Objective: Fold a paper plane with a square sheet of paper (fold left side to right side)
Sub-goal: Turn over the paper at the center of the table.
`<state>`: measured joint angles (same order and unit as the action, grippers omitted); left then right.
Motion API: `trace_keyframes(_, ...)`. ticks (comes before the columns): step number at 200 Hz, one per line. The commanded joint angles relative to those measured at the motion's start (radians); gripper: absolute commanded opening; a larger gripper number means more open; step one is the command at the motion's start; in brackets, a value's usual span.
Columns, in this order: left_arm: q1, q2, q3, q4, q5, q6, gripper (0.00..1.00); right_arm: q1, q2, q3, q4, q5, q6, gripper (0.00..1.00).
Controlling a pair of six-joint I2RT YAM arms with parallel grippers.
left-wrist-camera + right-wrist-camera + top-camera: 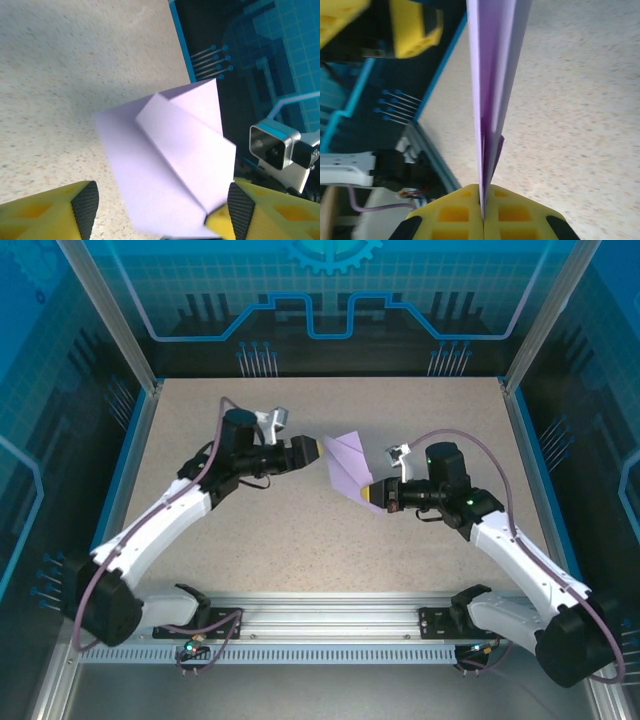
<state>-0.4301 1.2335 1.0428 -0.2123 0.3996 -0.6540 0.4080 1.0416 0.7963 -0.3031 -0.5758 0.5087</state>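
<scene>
The left gripper (pixel 318 452) has its jaws spread wide, just beside the left edge of the paper plane (pixel 347 462), which stands on edge above the table (pixel 250 540); the right gripper (pixel 368 494) pinches its lower tip, fingers pressed together on the folded layers

My left gripper (pixel 162 212) gapes wide, the creased paper plane (pixel 170 160) just beyond its fingertips. The right gripper (pixel 216 223) meets its lower corner.
</scene>
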Motion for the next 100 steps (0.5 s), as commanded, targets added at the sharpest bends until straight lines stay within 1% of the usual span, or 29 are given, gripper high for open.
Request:
trace_keyframes(1,0.009,-0.118,-0.041,-0.115,-0.163,0.078,0.78,0.092,-0.004,0.121,-0.328,0.345,-0.205,0.02)
trace_keyframes(4,0.009,-0.133,-0.047,-0.125,-0.183,0.08,0.78,0.115,0.003,0.139,-0.348,0.386,-0.218,0.01)
trace_keyframes(17,0.011,-0.196,-0.071,-0.164,-0.268,0.077,0.81,0.226,0.051,0.211,-0.46,0.646,-0.275,0.01)
trace_keyframes(38,0.012,-0.29,-0.104,-0.222,-0.41,0.048,0.82,0.39,0.174,0.32,-0.608,1.043,-0.303,0.02)
trace_keyframes(52,0.012,-0.347,-0.126,-0.245,-0.484,0.024,0.83,0.467,0.273,0.378,-0.687,1.239,-0.301,0.01)
trace_keyframes(61,0.012,-0.38,-0.136,-0.262,-0.527,0.01,0.83,0.502,0.341,0.412,-0.734,1.346,-0.287,0.01)
trace_keyframes(74,0.013,-0.417,-0.14,-0.289,-0.582,-0.001,0.84,0.541,0.439,0.456,-0.804,1.464,-0.274,0.02)
trace_keyframes(86,0.012,-0.44,-0.139,-0.312,-0.618,0.0,0.85,0.57,0.522,0.489,-0.849,1.545,-0.264,0.02)
trace_keyframes(100,0.013,-0.455,-0.132,-0.333,-0.634,0.007,0.86,0.6,0.611,0.51,-0.877,1.613,-0.263,0.02)
